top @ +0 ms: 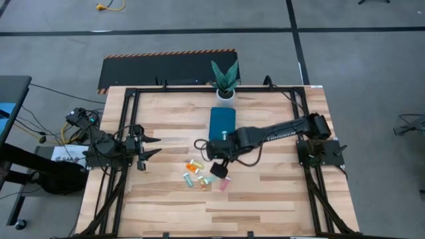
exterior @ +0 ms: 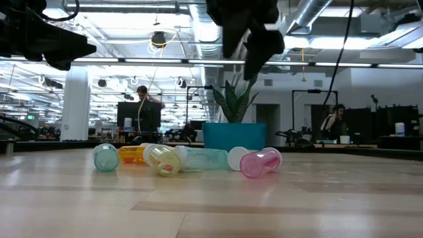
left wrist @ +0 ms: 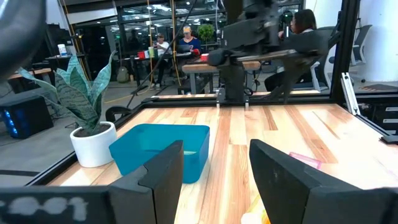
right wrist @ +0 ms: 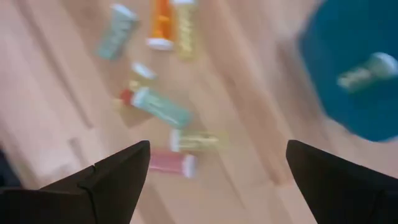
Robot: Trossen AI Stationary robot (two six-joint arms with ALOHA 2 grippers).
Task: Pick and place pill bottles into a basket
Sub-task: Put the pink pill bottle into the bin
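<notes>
Right arm stretched from the table's right edge across toward the middle, wrist bent down, right gripper (top: 220,170) hanging above the wooden table (top: 279,199) with fingers spread wide and nothing between them. Left arm folded at the left edge, left gripper (top: 150,147) pointing inward, fingers partly apart, holding nothing. Pill bottles (top: 197,175) lying on their sides in a loose cluster near the table's centre, toward the front edge, just beside the right gripper; pink bottle (exterior: 260,162) outermost in the low view. One more bottle (right wrist: 367,70) resting inside the basket (top: 222,123), between the cluster and the potted plant (top: 225,81) at the back edge. No readable lettering on caps or bottles. Right wrist view blurred, bottle colours only roughly told; gripper cut off at the low view's upper border.
</notes>
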